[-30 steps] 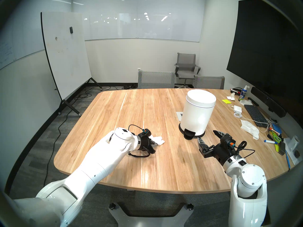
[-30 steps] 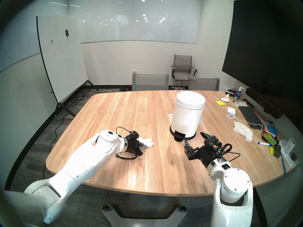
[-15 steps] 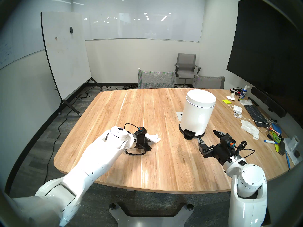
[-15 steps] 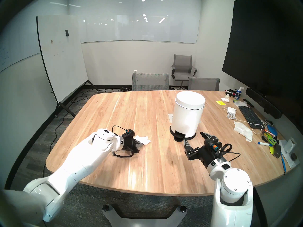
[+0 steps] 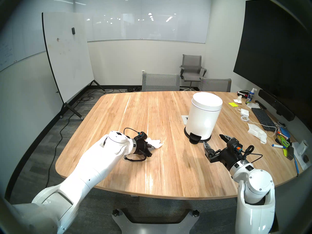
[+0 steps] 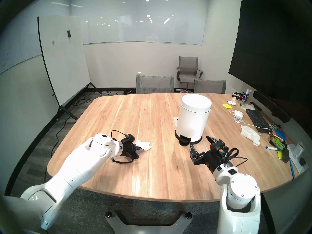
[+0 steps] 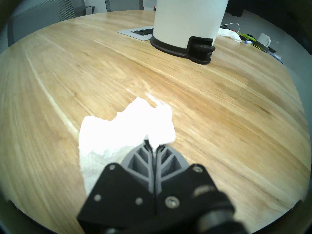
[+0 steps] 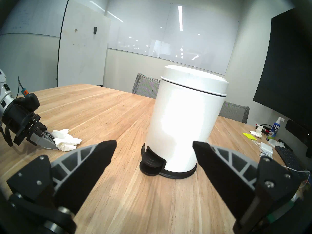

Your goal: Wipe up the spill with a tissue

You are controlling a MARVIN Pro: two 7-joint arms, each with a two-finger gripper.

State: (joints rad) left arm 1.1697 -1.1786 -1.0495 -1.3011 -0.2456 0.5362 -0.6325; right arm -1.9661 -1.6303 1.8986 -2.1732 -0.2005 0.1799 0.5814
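Our left gripper (image 7: 152, 145) clamps the tissue (image 7: 128, 127), which lies on the table (image 7: 219, 118) ahead of it. Our right gripper (image 8: 154, 148) stands open, empty.

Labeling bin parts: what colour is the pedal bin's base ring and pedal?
Black, under a white body: the pedal bin's base ring and pedal. Clearest in the right wrist view.

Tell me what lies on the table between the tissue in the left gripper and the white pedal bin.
Only bare table lies between the tissue in the left gripper and the pedal bin, clearest in the head views.
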